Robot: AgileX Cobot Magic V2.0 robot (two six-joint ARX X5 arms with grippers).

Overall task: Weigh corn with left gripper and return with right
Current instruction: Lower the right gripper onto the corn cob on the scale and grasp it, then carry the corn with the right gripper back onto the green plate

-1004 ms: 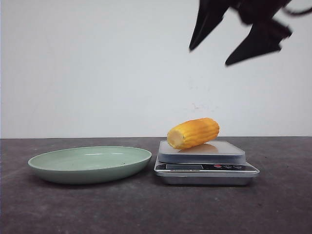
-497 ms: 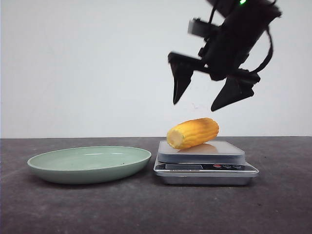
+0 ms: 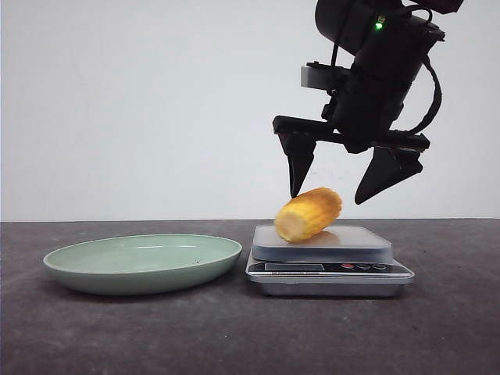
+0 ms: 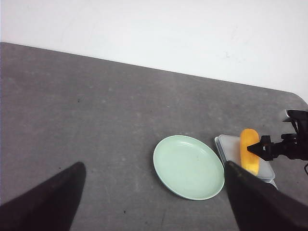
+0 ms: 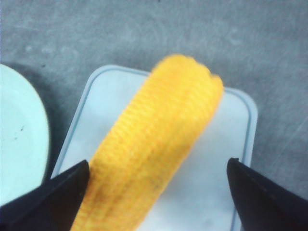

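The corn (image 3: 308, 213) lies tilted on the platform of the silver scale (image 3: 328, 254), its pale cut end toward the plate. My right gripper (image 3: 328, 197) is open, its two fingers straddling the corn from above; the plate-side fingertip (image 3: 295, 191) is at the corn's top edge. In the right wrist view the corn (image 5: 159, 144) lies between the open fingers of the right gripper (image 5: 158, 166), one finger (image 5: 57, 197) against its side. My left gripper (image 4: 154, 166) is open and empty, high above the table, looking out across it, with the corn (image 4: 249, 150) off at the right of its view.
A pale green plate (image 3: 144, 262) sits empty on the dark table left of the scale; it also shows in the left wrist view (image 4: 188, 166) and the right wrist view (image 5: 19, 139). A white wall stands behind.
My right gripper has come down from the upper right to straddle the corn. The corn has shifted and now sits more steeply tilted on the scale.
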